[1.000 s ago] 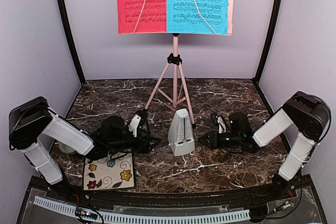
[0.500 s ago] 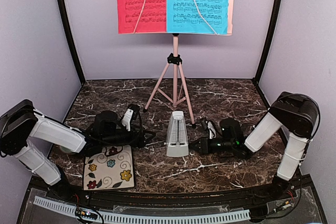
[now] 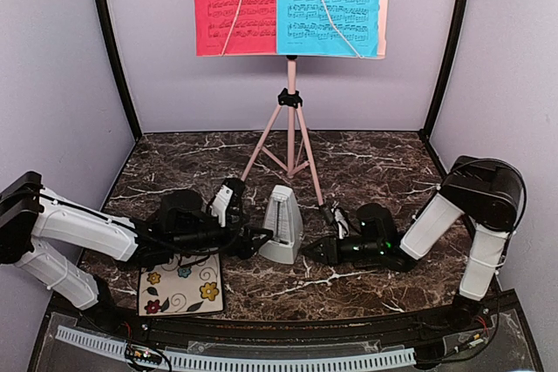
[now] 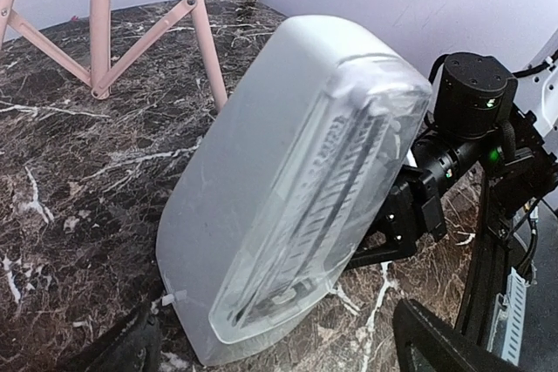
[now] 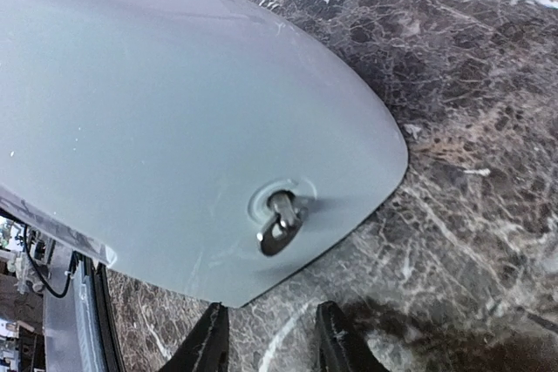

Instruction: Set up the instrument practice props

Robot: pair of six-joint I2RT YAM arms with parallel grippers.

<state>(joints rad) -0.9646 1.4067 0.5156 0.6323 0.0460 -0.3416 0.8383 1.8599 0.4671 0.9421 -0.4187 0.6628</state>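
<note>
Left tool [image 3: 253, 240] wide open astride the small white pyramid metronome [image 3: 281, 226], not clamping it. Right tool [image 5: 270, 337] narrowly parted, empty, facing the metronome's winding key [image 5: 279, 219]. Behind, on the dark marble bench [image 3: 375, 163], the pale pink tripod music stand [image 3: 290, 119] bears a red music sheet [image 3: 234, 6] and a blue music sheet [image 3: 330, 6].

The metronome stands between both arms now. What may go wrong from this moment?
1. The metronome seems to lean in the left wrist view, with the left jaws wide open on either side of it; it might topple.
2. The right jaws sit just short of its winding key; a nudge may snag it.
3. The music stand has a leg close to the right arm; a bump might shake the red sheet and blue sheet.
</note>
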